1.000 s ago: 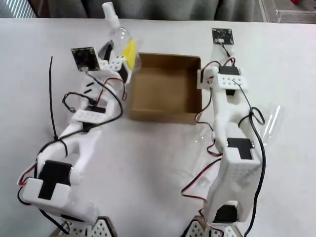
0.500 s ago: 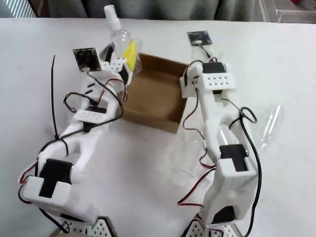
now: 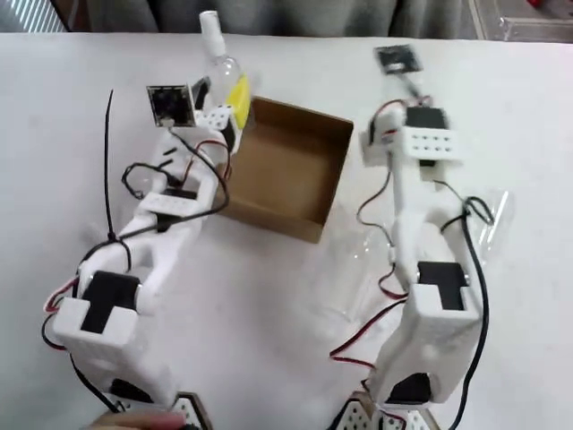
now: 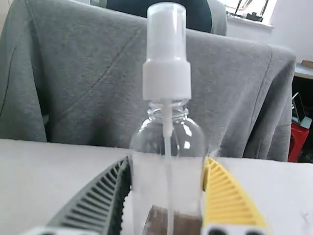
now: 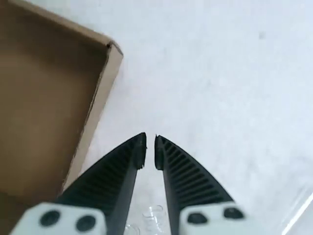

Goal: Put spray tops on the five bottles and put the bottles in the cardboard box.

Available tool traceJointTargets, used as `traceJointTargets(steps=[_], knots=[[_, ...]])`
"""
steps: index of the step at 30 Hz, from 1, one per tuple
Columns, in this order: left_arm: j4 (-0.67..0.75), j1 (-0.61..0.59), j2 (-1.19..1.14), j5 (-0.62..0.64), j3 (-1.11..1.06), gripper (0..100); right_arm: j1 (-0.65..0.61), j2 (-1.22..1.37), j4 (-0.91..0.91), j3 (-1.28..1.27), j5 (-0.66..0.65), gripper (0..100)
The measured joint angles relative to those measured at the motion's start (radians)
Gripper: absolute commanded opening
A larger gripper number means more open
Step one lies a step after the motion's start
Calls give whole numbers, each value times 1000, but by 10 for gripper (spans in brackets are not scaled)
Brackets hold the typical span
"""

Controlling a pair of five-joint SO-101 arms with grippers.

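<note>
My left hand (image 4: 167,165) is closed on a clear bottle (image 4: 166,142), with the grey finger (image 4: 105,196) against one side of its body and the yellow finger (image 4: 222,196) against the other. The bottle stands upright between them. It wears a white spray top (image 4: 166,54), and the thin dip tube runs down inside the clear wall. From the high view, this hand (image 3: 215,94) holds the bottle (image 3: 222,67) at the far left corner of the cardboard box (image 3: 291,166), its spray top (image 3: 210,25) pointing away from me. I cannot tell whether the bottle's base rests on anything. Behind it hangs a grey cloth (image 4: 73,78) draped over a chair.

My right hand (image 5: 149,148) is drawn almost closed. Only a sliver of gap shows between the two dark ribbed fingers (image 5: 122,171), and nothing is caught there. It hangs over the white counter (image 5: 220,73) just beside the box's wall (image 5: 100,93), outside the box. Under the fingers I can make out a clear threaded neck (image 5: 151,215), too faint to say more.

The box sits askew on the counter (image 3: 269,358) between my arms, open and brown inside. Another clear bottle (image 3: 488,219) lies on its side on the counter just outside my right arm (image 3: 421,143).
</note>
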State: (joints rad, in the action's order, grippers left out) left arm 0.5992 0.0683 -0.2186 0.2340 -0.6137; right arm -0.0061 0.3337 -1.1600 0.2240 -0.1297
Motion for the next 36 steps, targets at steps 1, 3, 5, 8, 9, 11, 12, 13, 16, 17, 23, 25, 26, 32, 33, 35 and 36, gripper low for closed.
traceJointTargets(steps=[1,3,5,8,9,11,12,13,16,17,23,25,26,32,33,35,36], knots=[[20,0,0,0,0,23,3,0,6,2,21,16],[41,0,0,0,0,23,0,0,35,2,60,16],[51,0,0,-5,0,23,-3,0,66,2,98,16],[51,8,-11,-8,17,23,-5,2,83,2,133,16],[51,9,-17,-8,26,23,-2,11,87,2,138,16],[51,11,-44,-8,66,23,0,34,110,2,141,16],[51,11,-71,-8,97,23,0,46,129,-5,141,16],[51,9,-103,-8,130,23,0,54,143,-11,143,16],[54,11,-226,-8,244,23,-3,77,155,-12,144,16],[54,14,-269,-14,276,23,-3,84,160,-12,144,16],[58,20,-400,-83,364,23,-2,132,163,-12,144,16],[58,23,-402,-83,364,23,0,141,163,-12,144,16],[58,25,-402,-84,364,23,3,141,167,-12,144,16],[104,48,-374,-86,319,23,20,141,189,-12,144,16],[114,52,-356,-86,292,23,18,141,189,-12,144,16],[121,58,-324,-86,250,23,14,141,189,-12,144,16],[121,60,-315,-86,239,23,14,141,189,-12,144,16]])
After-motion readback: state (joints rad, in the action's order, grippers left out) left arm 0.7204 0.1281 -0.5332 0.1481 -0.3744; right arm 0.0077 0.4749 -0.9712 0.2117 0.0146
